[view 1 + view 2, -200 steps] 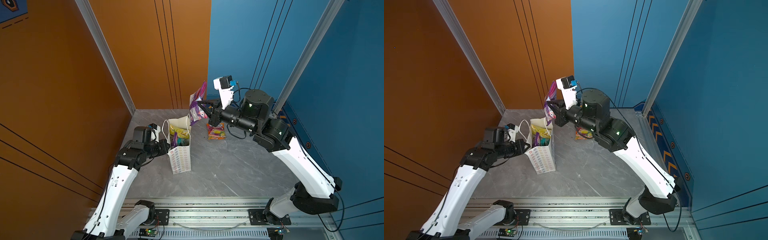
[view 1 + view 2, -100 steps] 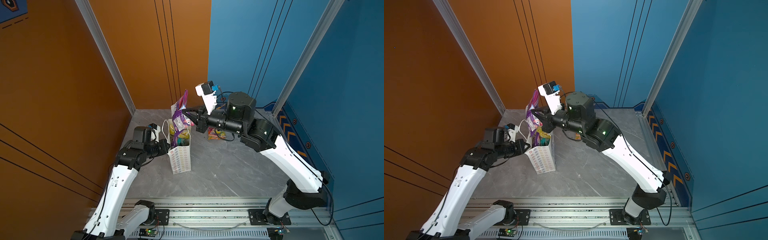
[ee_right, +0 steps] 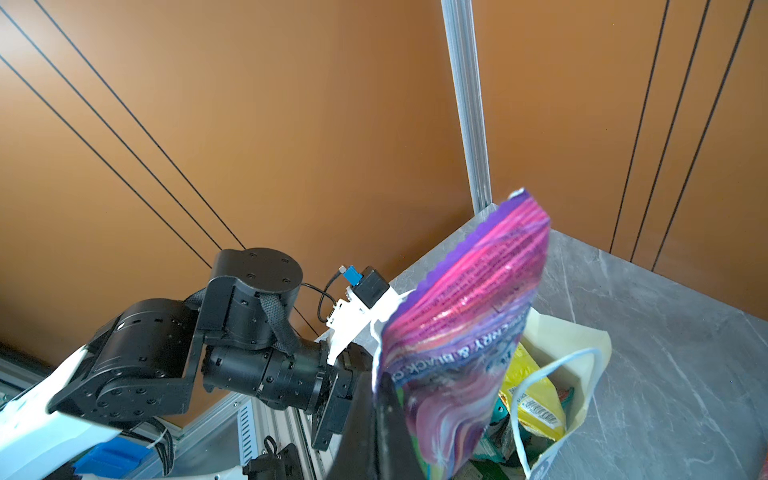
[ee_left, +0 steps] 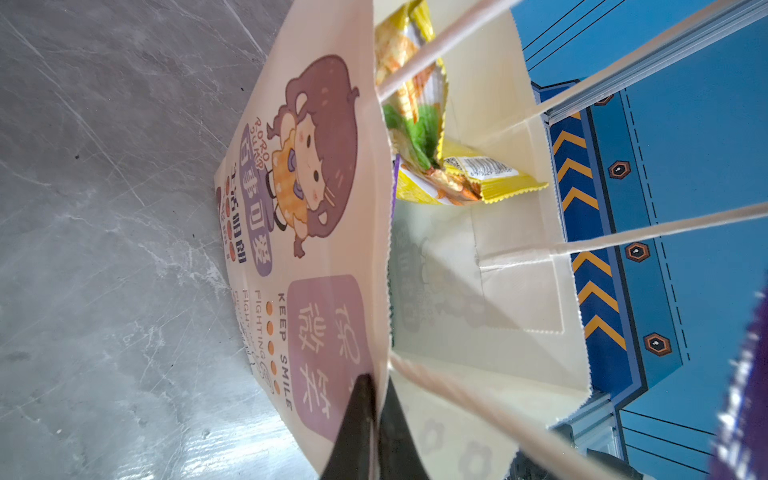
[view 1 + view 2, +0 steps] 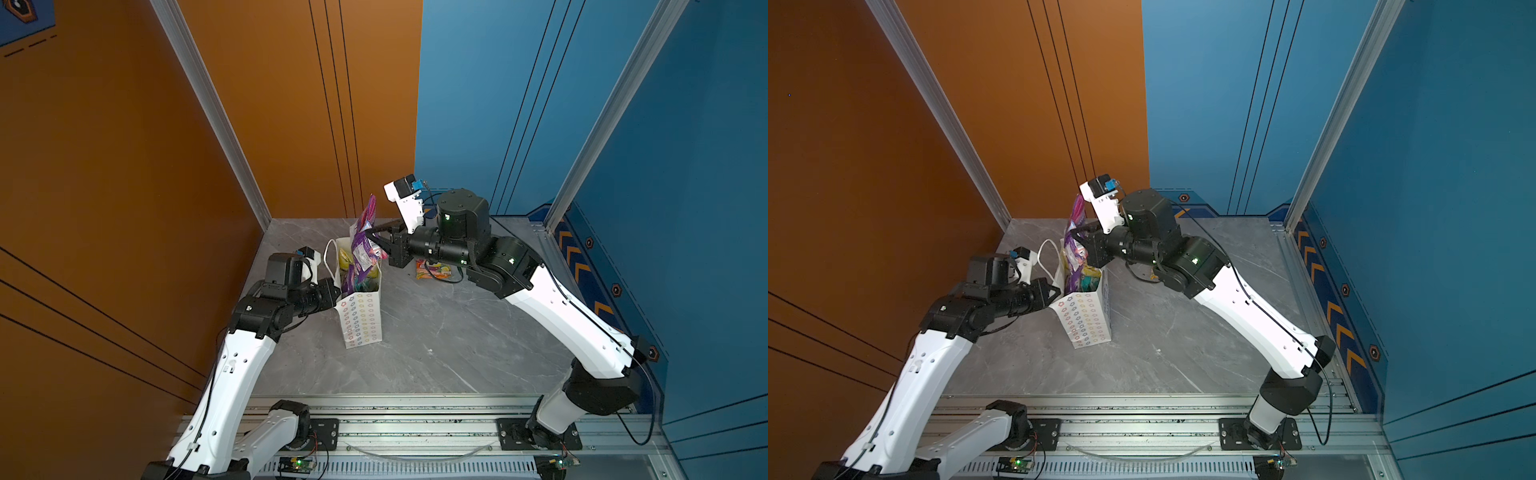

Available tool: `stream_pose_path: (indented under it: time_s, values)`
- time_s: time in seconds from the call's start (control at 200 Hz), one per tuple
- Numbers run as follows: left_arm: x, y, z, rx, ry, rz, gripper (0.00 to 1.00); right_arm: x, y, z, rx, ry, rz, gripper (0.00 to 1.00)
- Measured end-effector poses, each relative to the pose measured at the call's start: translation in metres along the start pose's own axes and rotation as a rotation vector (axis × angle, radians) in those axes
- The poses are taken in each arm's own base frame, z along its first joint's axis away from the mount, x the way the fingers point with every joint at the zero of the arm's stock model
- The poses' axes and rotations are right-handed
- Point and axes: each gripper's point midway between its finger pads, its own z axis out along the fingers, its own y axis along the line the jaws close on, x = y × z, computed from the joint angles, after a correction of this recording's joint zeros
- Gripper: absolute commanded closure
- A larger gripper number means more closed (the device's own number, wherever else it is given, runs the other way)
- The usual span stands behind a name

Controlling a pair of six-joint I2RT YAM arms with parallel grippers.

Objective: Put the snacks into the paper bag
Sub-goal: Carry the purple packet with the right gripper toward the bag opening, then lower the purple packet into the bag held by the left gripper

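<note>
The tall white paper bag [image 5: 360,316] with coloured star outlines on its side stands upright on the grey marble-look tabletop [image 5: 436,340], left of centre, already holding yellow, green and purple crinkly snack packets [image 4: 419,124]. The right gripper [image 5: 376,241] is clamped on a purple-and-pink plastic snack packet [image 5: 363,237], held upright over the bag's open mouth with its lower end not yet inside. The left gripper [image 4: 372,415] pinches the bag's near-left rim, and one more orange-and-pink packet [image 5: 432,270] lies on the table just right of the bag, under the right arm.
</note>
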Motion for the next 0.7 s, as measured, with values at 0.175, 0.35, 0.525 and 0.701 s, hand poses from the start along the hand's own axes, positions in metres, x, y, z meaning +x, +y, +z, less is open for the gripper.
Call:
stream_pose_path:
  time_s: [0.175, 0.35, 0.525, 0.701]
  values:
    - [0.001, 0.0, 0.0, 0.0, 0.0, 0.0, 0.93, 0.01, -0.006, 0.005, -0.006, 0.033, 0.036, 1.0]
    - [0.001, 0.0, 0.0, 0.0, 0.0, 0.0, 0.93, 0.028, -0.011, 0.012, -0.021, 0.09, 0.079, 1.0]
    - [0.001, 0.0, 0.0, 0.0, 0.0, 0.0, 0.92, 0.039, -0.011, 0.016, -0.041, 0.128, 0.104, 1.0]
    - [0.001, 0.0, -0.001, 0.0, -0.001, 0.0, 0.93, 0.042, -0.009, 0.017, -0.059, 0.141, 0.116, 1.0]
